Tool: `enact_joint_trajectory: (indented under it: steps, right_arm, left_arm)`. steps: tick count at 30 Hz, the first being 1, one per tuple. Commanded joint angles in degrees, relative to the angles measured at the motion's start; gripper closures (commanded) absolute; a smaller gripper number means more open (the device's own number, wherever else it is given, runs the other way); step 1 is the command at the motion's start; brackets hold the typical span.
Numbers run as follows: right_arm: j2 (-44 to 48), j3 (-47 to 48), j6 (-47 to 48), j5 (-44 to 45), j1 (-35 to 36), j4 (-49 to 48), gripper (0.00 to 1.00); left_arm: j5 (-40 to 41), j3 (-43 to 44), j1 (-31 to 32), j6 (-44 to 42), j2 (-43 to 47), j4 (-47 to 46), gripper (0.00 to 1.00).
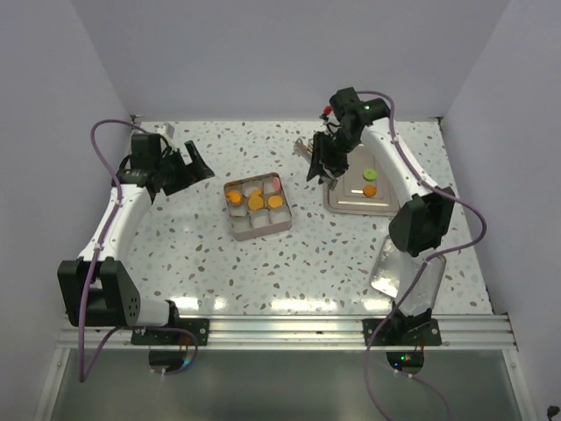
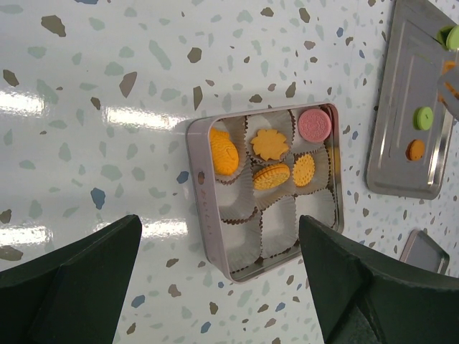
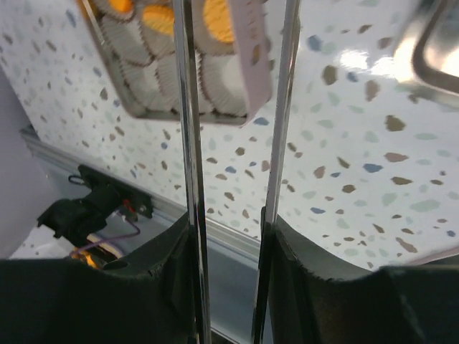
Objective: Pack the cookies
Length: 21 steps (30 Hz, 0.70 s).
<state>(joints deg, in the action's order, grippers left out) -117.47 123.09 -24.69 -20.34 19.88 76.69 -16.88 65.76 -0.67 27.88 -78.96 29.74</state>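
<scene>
A pink tin (image 1: 257, 230) lined with white paper cups holds several orange cookies (image 1: 255, 203) and a pink one (image 1: 273, 187). It also shows in the left wrist view (image 2: 203, 208), with the cookies (image 2: 270, 145) in its far cups and the near cups bare. A green cookie (image 1: 369, 174) and an orange one (image 1: 370, 189) lie on a silver tray (image 1: 344, 204). My right gripper (image 1: 323, 165) is shut on metal tongs (image 3: 188, 143), held above the tray's left edge. My left gripper (image 1: 188, 167) is open and empty, left of the tin.
A silver lid (image 1: 396, 270) lies on the speckled table by the right arm's base. The tray (image 2: 401, 107) also shows in the left wrist view, with more green cookies (image 2: 448, 36) at its far end. White walls enclose the table.
</scene>
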Motion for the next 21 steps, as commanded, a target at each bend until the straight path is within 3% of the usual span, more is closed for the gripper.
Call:
enact_joint_trajectory:
  steps: [1, 12, 21]
  right_arm:
    - [4.53, -1.18, -1.06, -6.37, 6.21, -0.57, 0.65]
    - [1.2, -1.19, -4.76, -10.6, 20.18, -3.56, 0.65]
    - [-2.5, 0.4, -5.46, -10.78, 23.27, -2.95, 0.65]
  left_arm:
    - [-0.25, 1.66, 0.14, -0.28, 1.61, -0.38, 0.03]
    - [-0.17, 2.09, 0.14, -0.72, 1.97, 0.5, 0.03]
    - [-0.08, 1.22, 0.14, -0.98, 3.2, 0.94, 0.04]
